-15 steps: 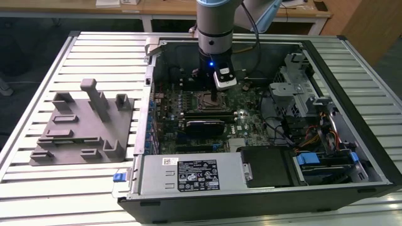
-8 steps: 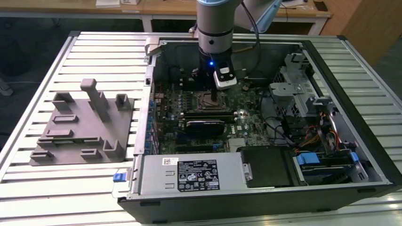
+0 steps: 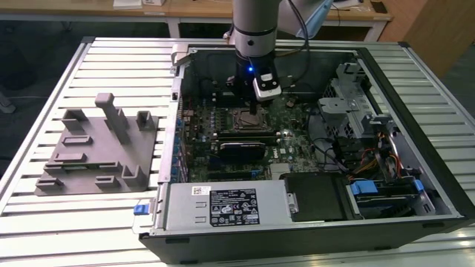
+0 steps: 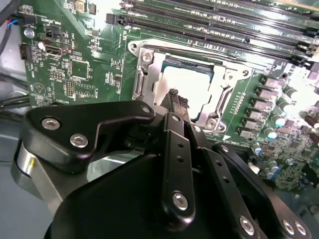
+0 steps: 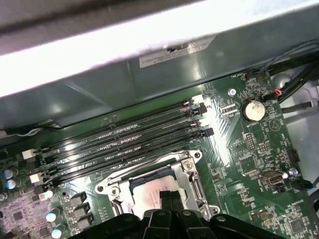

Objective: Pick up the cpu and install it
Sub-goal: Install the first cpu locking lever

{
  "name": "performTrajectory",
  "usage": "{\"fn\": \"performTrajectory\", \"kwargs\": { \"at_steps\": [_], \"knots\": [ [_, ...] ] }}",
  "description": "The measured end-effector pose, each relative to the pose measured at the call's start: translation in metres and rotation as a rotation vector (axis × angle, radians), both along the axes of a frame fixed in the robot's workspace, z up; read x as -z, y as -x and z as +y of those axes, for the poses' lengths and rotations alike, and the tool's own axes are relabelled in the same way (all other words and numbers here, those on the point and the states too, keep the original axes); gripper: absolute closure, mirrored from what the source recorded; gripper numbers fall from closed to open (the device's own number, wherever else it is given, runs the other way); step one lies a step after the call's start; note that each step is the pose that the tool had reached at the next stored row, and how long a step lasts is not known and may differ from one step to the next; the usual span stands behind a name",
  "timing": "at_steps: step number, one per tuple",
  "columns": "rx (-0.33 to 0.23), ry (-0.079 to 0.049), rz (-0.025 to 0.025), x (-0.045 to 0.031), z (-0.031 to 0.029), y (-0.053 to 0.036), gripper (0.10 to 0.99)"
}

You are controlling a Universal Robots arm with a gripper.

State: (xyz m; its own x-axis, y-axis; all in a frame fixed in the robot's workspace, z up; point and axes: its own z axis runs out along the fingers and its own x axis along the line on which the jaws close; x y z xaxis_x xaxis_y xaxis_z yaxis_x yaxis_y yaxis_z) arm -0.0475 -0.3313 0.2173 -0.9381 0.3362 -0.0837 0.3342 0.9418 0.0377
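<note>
Looking down the arm in the exterior view, I have the gripper (image 3: 255, 115) lowered into the open computer case (image 3: 415, 111), just above centre of the frame, directly over the socket (image 3: 248, 118) on the motherboard (image 3: 293, 146). I keep the arm vertical here because the chip has to go in flat, between the raised frame edges.

In the second wrist view the cpu (image 4: 187, 87), with its pale silvery top, lies inside the metal frame (image 4: 149, 79) of the socket, upper middle of the frame. The fingers (image 4: 178, 103) come to a narrow dark tip right at the chip's near edge, drawn close together with no wide gap between them. They are not pinching the chip's edge; whether they are resting against it, I cannot tell.

The first wrist view gives me the opposite side: the fingertips (image 5: 169, 199) sit at the lower centre, over the pale chip (image 5: 147, 191), with the memory slots (image 5: 124, 142) running diagonally above.

At the left of the exterior view the grey fixture (image 3: 93, 150) stands on the slatted table (image 3: 119, 61), close beside the case.

I judge the chip seated or nearly so.
</note>
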Motion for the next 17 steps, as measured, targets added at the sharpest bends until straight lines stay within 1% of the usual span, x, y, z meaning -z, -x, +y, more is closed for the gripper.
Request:
{"fn": "performTrajectory", "kwargs": {
  "at_steps": [3,6,13,14,17],
  "knots": [
    [0.000,0.000,0.0000,-0.0045,0.0000,0.0000,0.980],
    [0.000,0.000,0.0000,-0.0110,0.0000,0.0000,0.980],
    [0.000,0.000,0.0001,-0.0122,0.0000,0.0000,0.980],
    [0.000,0.001,0.0012,-0.0122,0.0000,0.0000,0.980],
    [0.000,0.005,0.0074,-0.0122,-0.0003,0.0000,0.980]
  ]
}}
